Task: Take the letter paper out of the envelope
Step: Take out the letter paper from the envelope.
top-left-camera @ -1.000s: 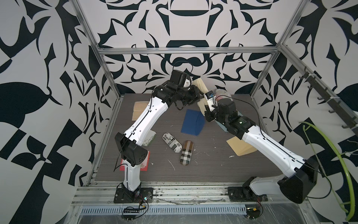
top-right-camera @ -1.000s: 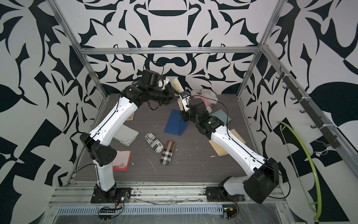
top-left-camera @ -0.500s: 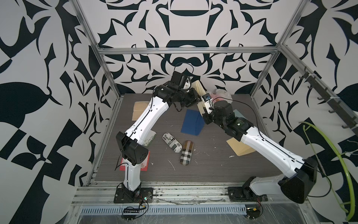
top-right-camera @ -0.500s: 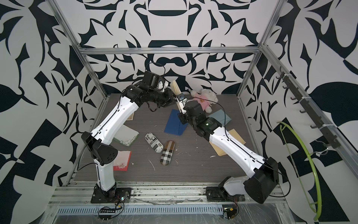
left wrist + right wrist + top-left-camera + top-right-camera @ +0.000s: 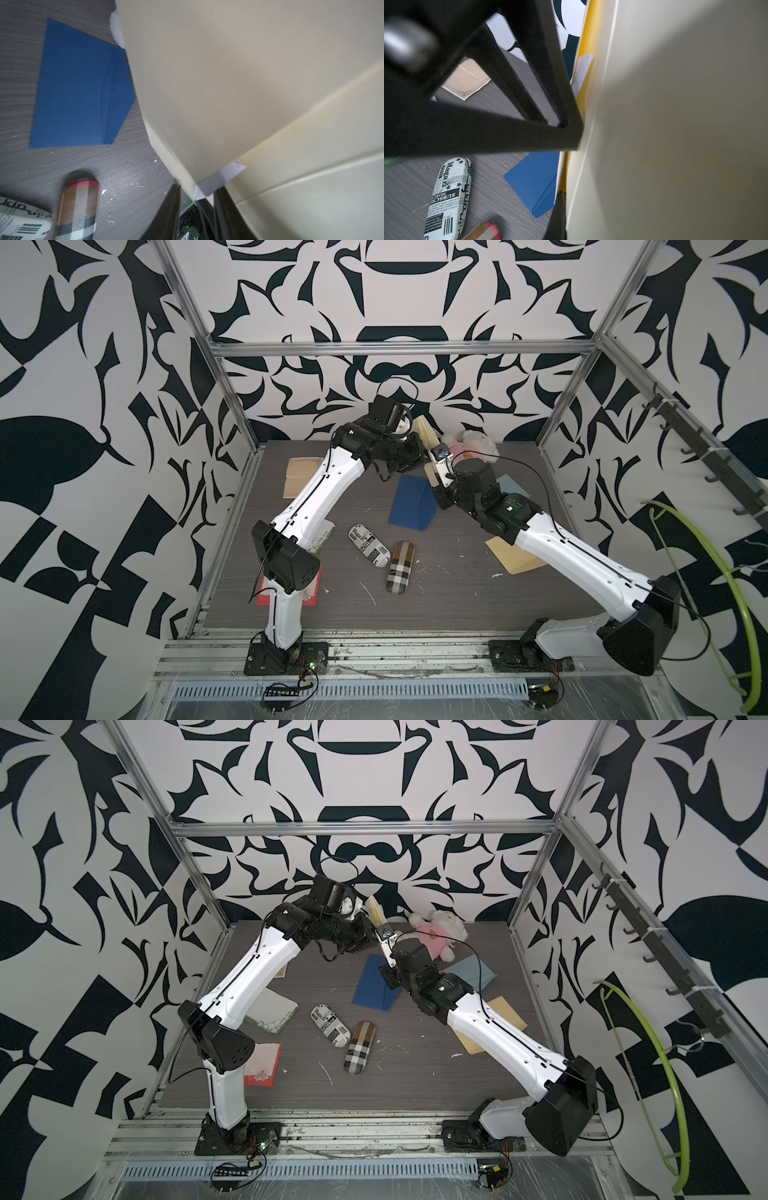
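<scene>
A cream envelope (image 5: 425, 434) is held upright in the air at the back centre, its top edge also showing in the other top view as the envelope (image 5: 375, 912). My right gripper (image 5: 434, 477) is shut on its lower part; in the right wrist view only one finger of the right gripper (image 5: 566, 207) shows against the envelope (image 5: 675, 124). My left gripper (image 5: 419, 452) reaches in from the left at the envelope's upper edge. In the left wrist view a white corner of the letter paper (image 5: 220, 179) sticks out of the envelope (image 5: 228, 83), between the still parted fingers of the left gripper (image 5: 197, 207).
A blue envelope (image 5: 411, 502) lies below the grippers. A plush toy (image 5: 469, 445) sits at the back. Two glasses cases (image 5: 368, 545) (image 5: 401, 566) lie in the middle. A tan envelope (image 5: 513, 558) lies under the right arm, and a lined sheet (image 5: 297, 477) at the back left.
My right arm has held the envelope almost still, close to the left gripper. The left gripper's jaws have narrowed around the envelope's upper corner.
</scene>
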Controlling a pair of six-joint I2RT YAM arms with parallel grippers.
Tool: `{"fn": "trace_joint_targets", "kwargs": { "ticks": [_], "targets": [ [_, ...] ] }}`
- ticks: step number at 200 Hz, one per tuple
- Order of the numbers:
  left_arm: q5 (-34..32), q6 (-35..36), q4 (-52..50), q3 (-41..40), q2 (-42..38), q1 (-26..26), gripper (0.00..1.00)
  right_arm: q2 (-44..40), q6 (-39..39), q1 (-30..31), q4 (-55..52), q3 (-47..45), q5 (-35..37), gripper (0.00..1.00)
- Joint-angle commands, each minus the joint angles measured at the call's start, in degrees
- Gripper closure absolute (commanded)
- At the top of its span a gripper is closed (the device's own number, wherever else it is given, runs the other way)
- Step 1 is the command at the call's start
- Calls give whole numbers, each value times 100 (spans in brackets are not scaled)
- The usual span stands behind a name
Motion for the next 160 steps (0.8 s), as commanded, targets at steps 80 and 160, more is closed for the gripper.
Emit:
{"fn": "trace_joint_targets", "kwargs": {
  "ticks": [80, 160],
  "targets": [
    [-118, 66, -57, 161, 177, -23, 88, -30, -63, 79, 188, 261, 58, 100],
    [0, -39, -41, 191, 96, -32, 99, 86, 58, -12, 96, 130, 78, 100]
  ]
}}
